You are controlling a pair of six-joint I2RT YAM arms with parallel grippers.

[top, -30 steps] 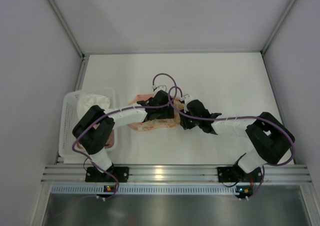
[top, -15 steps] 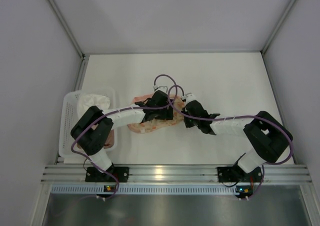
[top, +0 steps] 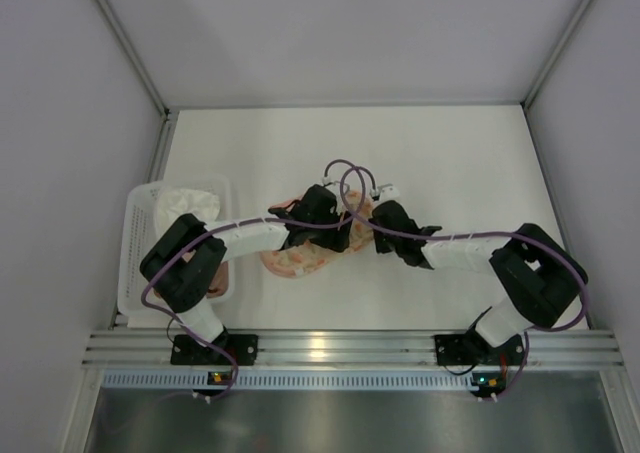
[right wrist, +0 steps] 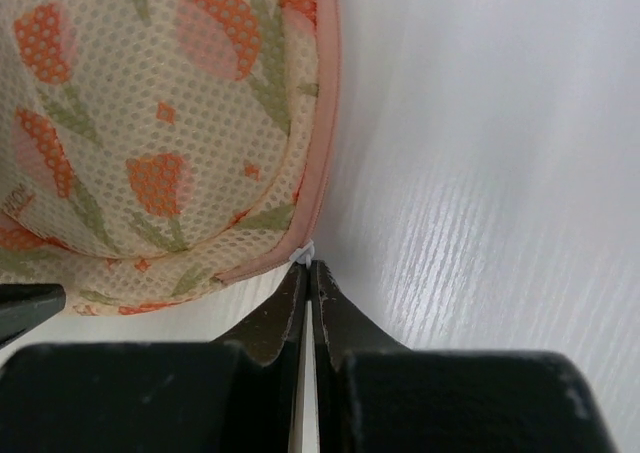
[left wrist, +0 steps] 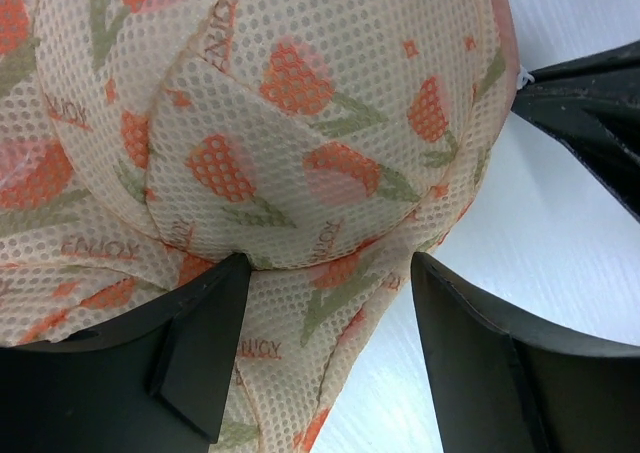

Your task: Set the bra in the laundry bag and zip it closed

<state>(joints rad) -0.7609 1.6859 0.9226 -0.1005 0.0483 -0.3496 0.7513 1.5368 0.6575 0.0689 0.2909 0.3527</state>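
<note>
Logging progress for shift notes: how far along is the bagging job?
Apparently done: no bra shows; the laundry bag looks folded shut. In hand: the right gripper pinches the white zip pull at its pink edge; the open left gripper straddles the mesh. Left: finishing the zip, whose extent is hidden.

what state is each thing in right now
laundry bag: folded shut, domed side up; how far it is zipped cannot be told
left gripper: jaws open, bag mesh between them
right gripper: jaws shut on the white zip tab at the bag's pink edge
bra: not visible
basket: upright, white cloth inside
</note>
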